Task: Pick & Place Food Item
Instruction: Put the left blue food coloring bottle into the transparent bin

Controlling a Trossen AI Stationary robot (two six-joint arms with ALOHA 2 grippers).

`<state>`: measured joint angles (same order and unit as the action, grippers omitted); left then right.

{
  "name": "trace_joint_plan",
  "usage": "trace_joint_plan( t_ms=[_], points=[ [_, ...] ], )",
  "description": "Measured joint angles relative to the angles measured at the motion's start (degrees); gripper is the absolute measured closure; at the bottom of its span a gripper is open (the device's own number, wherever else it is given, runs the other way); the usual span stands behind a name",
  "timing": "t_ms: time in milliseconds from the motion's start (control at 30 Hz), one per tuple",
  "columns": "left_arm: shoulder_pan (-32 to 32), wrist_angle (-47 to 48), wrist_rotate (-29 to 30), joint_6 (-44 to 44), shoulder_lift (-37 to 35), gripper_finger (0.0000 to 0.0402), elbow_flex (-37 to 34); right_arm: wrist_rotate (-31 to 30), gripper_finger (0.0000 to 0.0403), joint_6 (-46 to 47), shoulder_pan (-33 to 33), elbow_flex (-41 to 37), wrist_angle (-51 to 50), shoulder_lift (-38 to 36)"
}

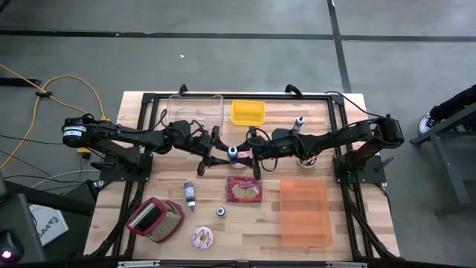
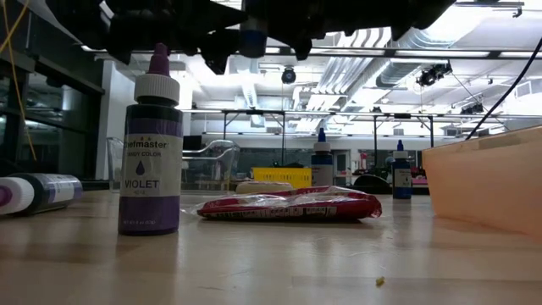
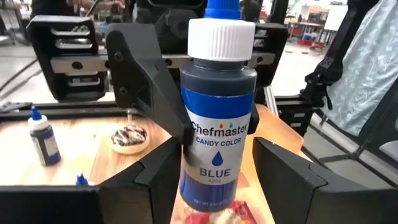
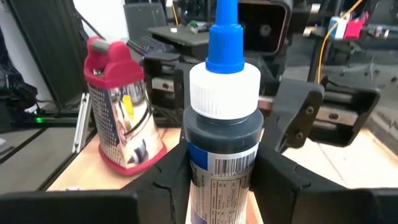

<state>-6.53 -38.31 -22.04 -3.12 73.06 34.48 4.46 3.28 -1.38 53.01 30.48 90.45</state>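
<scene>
A blue candy-colour bottle (image 3: 217,118) with a white cap and blue nozzle hangs upright in mid-air over the table's middle (image 1: 233,152). My right gripper (image 4: 221,180) comes in from the table's right and is shut on it. My left gripper (image 3: 217,183) reaches in from the table's left and stands open. Its fingers (image 3: 286,177) lie on either side of the bottle's lower body, with a gap showing on one side. In the low view the bottle (image 2: 252,38) hangs high above the tabletop among the dark arms. My right gripper pinches the bottle's dark body (image 4: 202,168) between its two fingers, one on each side, below the white cap. The fingers come in level from the table's right side. The bottle stands upright, nozzle up, lifted clear of the table.
Below the bottle lies a red snack packet (image 1: 245,190). An orange bin (image 1: 305,212) sits at the near right. A yellow tray (image 1: 248,112) and a clear container (image 1: 195,108) stand at the far edge. A grater (image 1: 156,219), a doughnut (image 1: 202,238) and violet bottles (image 2: 152,144) occupy the near left.
</scene>
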Motion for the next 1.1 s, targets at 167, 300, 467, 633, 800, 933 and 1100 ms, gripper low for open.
trace_joint_plan(
  t_ms=[167, 300, 467, 633, 800, 933, 1100],
  points=[
    [-0.33, 0.3, -3.25, -1.31, 0.02, 0.0208, -0.02, 0.31, 0.027, 1.53, -0.17, 0.07, -2.04, -0.05],
    [-0.62, 0.19, -3.75, -1.24, -0.52, 0.0208, 0.06, 1.53, 0.027, 3.5, -0.21, 0.0, -4.74, -0.07],
    [-0.97, 0.77, -7.08, -1.33, -1.05, 0.0208, 1.16, 3.14, 0.027, 5.98, -0.17, -0.06, -6.63, 0.16],
    [-0.96, 7.4, -6.17, 0.25, -1.05, 0.0208, 3.49, 3.05, 0.027, 6.15, -0.6, -0.04, -6.65, 0.09],
    [-0.96, 7.96, -5.01, 1.45, -1.01, 0.0208, 3.76, 2.93, 0.027, 6.13, -0.62, -0.04, -6.25, 0.09],
    [-0.96, 7.3, -4.91, 1.21, -1.01, 0.0208, 3.78, 2.93, 0.027, 6.17, -0.62, -0.04, -6.36, 0.09],
    [-0.86, 7.53, -5.44, 0.67, -1.01, 0.0208, 5.28, 2.96, 0.027, 6.17, -0.78, -0.04, -6.21, 0.09]
  ],
)
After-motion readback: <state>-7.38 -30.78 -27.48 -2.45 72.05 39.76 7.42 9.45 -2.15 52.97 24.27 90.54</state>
